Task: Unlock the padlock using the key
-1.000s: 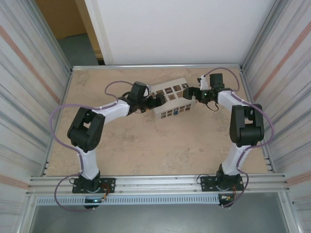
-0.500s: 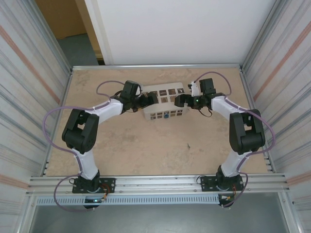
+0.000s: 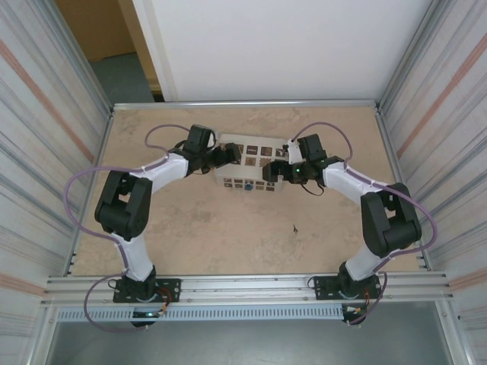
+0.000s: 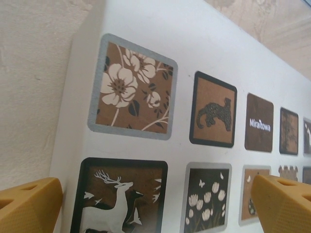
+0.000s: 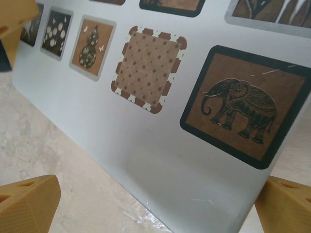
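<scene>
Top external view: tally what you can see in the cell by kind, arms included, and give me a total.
Robot arms: 2 (left arm, right arm)
White box with picture tiles: 1
Small dark speck: 1
Total: 4

Box [image 3: 247, 163] sitting on table [image 3: 228, 236], upper centre of frame. Left gripper [image 3: 230, 154] hovering at box's left end, right gripper [image 3: 270, 172] at right end, fingers straddling box corners.
</scene>
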